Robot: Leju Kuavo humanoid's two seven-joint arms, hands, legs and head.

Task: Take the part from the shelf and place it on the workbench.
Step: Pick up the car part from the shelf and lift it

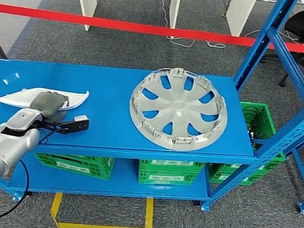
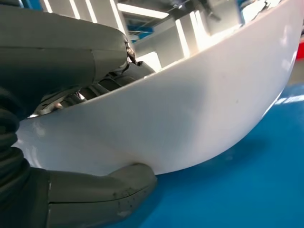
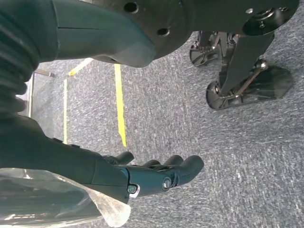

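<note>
Left arm: silver, reaching forward from lower left. Left hand (image 1: 49,105): fingers on top, thumb (image 2: 104,197) beneath, gripping the white part (image 1: 74,99). Right hand (image 3: 143,173): hanging low, fingers extended, spread slightly, holding nothing.

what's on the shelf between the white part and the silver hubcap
Nothing: in the head view, bare blue shelf separates the white part, which the left hand grips, from the hubcap.

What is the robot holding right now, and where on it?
The left hand grips the white curved part near its middle, thumb under one edge. The right hand holds nothing.
</note>
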